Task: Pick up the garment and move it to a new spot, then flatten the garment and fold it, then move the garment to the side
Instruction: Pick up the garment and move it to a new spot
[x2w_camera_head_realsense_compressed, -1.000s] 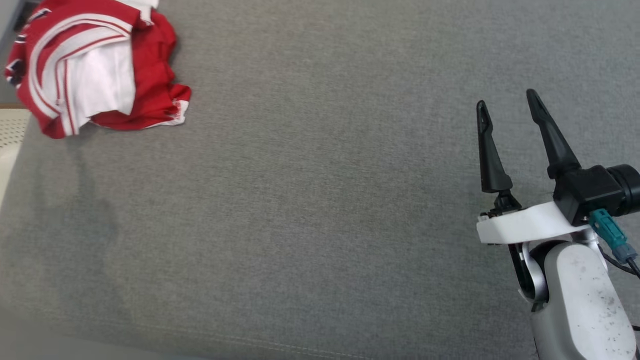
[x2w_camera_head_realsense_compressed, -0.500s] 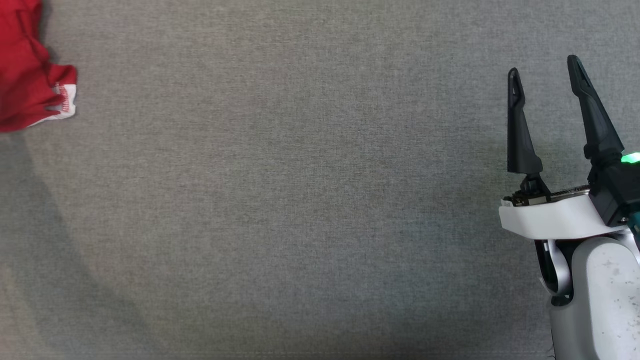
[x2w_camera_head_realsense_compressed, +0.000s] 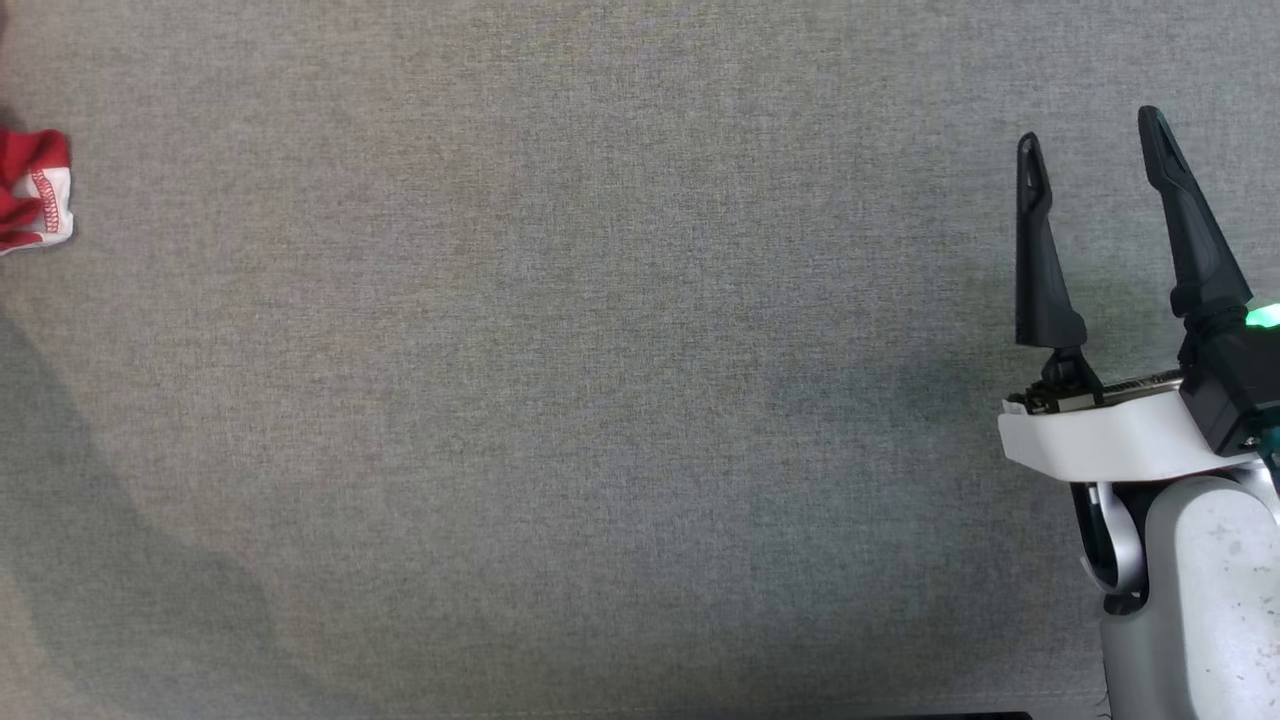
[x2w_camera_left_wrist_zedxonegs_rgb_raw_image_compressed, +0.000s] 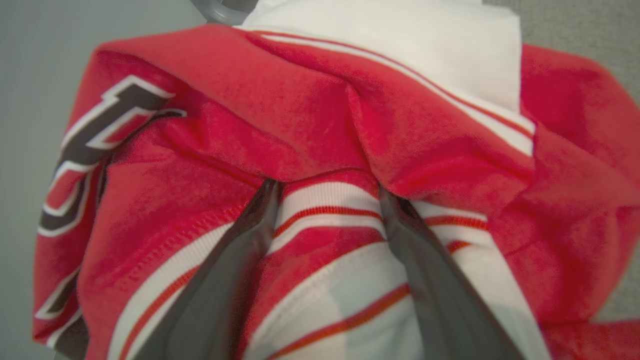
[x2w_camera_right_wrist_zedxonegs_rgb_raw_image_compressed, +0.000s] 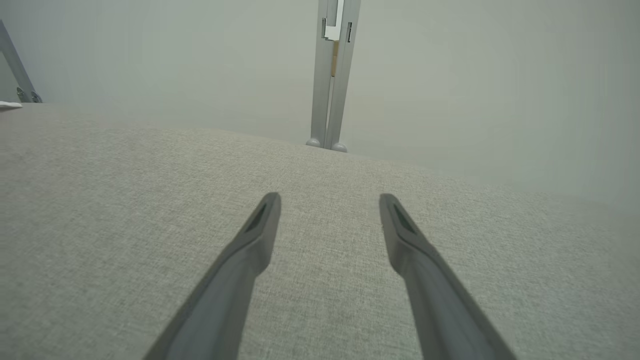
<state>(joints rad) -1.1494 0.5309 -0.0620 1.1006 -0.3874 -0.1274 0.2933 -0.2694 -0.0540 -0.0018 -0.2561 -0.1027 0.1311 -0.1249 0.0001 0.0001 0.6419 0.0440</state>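
The garment (x2w_camera_head_realsense_compressed: 35, 190) is a crumpled red and white striped jersey; in the head view just one corner of it peeks in at the far left edge. The left wrist view has the garment (x2w_camera_left_wrist_zedxonegs_rgb_raw_image_compressed: 320, 115) up close, with dark lettering on its left side. My left gripper (x2w_camera_left_wrist_zedxonegs_rgb_raw_image_compressed: 327, 187) is open, its two fingers spread wide and pushed into the cloth, tips tucked under a red fold. My right gripper (x2w_camera_head_realsense_compressed: 1089, 128) stands open over bare grey fabric at the right, far from the garment. The right wrist view shows nothing between the open right gripper (x2w_camera_right_wrist_zedxonegs_rgb_raw_image_compressed: 330, 197).
A grey woven fabric surface (x2w_camera_head_realsense_compressed: 600, 400) spreads across the head view. In the right wrist view, a grey upright post (x2w_camera_right_wrist_zedxonegs_rgb_raw_image_compressed: 332, 75) stands against a pale wall beyond the surface's far edge, and a slanted grey bar (x2w_camera_right_wrist_zedxonegs_rgb_raw_image_compressed: 15, 65) sits at the far left.
The head view has shifted to the right, so the garment has slid almost out of its left edge. The right gripper stays open and holds its pose.
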